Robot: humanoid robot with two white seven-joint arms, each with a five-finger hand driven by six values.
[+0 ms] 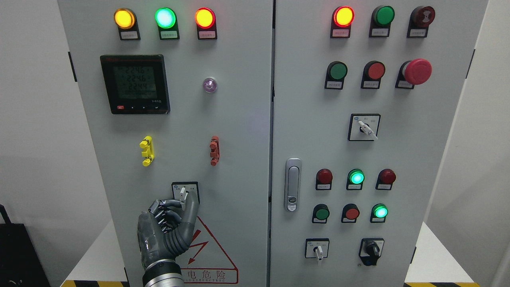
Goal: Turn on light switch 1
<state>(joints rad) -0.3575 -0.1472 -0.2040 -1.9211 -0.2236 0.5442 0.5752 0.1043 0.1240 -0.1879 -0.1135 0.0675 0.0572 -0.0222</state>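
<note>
A small rotary switch (183,193) with a white lever sits in a black-framed plate low on the left cabinet door (239,131). My left hand (186,200) comes up from the bottom edge and is at that switch. Its thumb (192,205) stands upright along the lever's right side and the curled fingers (167,206) press in from the left, so the lever is pinched between them. The lever points roughly straight up. The lower part of the switch plate is hidden by the hand. My right hand is out of view.
Above the switch are yellow (146,150) and red (214,150) clips, a digital meter (134,84) and three lit lamps. The right door carries a handle (293,184), push buttons, lamps, a red emergency stop (417,71) and further rotary switches (317,249).
</note>
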